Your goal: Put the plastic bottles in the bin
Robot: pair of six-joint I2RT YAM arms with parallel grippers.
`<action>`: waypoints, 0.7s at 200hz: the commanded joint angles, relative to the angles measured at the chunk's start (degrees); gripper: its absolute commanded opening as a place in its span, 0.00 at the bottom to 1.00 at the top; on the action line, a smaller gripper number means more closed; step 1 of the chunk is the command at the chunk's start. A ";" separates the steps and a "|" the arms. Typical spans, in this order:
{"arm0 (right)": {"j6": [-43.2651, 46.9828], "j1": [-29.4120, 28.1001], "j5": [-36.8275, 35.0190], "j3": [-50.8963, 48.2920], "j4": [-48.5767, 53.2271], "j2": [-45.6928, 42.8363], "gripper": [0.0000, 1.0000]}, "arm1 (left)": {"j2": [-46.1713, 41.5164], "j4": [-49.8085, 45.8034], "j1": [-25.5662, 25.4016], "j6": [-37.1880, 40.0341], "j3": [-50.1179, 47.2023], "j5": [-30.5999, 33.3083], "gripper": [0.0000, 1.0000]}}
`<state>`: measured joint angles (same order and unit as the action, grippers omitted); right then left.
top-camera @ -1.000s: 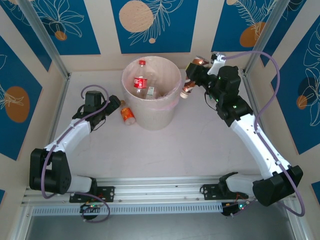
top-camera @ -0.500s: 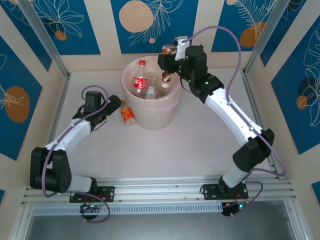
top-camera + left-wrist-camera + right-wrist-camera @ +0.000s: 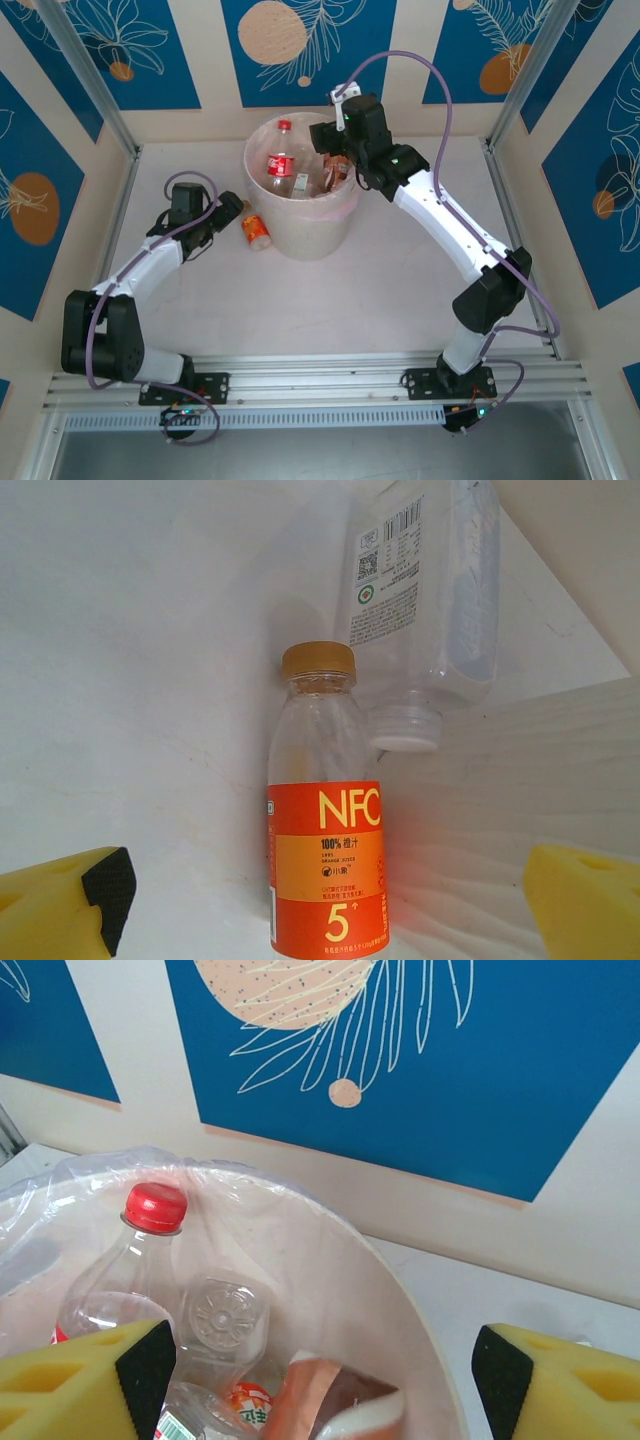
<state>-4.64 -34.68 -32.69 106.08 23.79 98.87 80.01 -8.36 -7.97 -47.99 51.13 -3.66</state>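
Plastic bottles (image 3: 281, 165) in pink-cream bin (image 3: 308, 236)

The bin (image 3: 300, 238) stood mid-table, the right gripper (image 3: 335, 162) hanging open over the far-right part of its mouth. Just beside its left wall lay an orange-labelled bottle (image 3: 325, 870) and a clear bottle (image 3: 430, 600), directly ahead of the wide-open left gripper (image 3: 230, 208). The table (image 3: 390, 290) near and right of the bin lay unobstructed.

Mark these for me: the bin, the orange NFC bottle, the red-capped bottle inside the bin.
bin (image 3: 305, 238): top external view, front outer wall.
orange NFC bottle (image 3: 325, 865): left wrist view, orange label.
red-capped bottle (image 3: 127, 1263): right wrist view, clear shoulder below the cap.
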 commanded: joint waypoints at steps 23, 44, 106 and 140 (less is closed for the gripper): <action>-0.36 0.21 -4.90 1.51 1.61 -1.05 0.83 | 0.66 -0.42 1.41 -0.35 1.06 -1.22 1.00; -2.23 0.92 -5.19 -0.94 0.32 -2.56 0.88 | 0.76 -0.41 1.49 -0.44 0.99 -1.43 1.00; -5.86 3.51 2.18 -14.46 -9.11 -13.64 1.00 | 1.64 -0.91 1.64 -1.28 1.22 -1.28 1.00; -12.41 11.10 8.37 -20.73 -9.39 -17.94 1.00 | 1.01 -2.63 1.64 -2.02 1.76 1.35 1.00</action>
<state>-10.94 -29.10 -30.00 88.51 17.21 83.99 81.19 -8.78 -7.33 -48.80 51.16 -4.21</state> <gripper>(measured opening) 0.995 0.999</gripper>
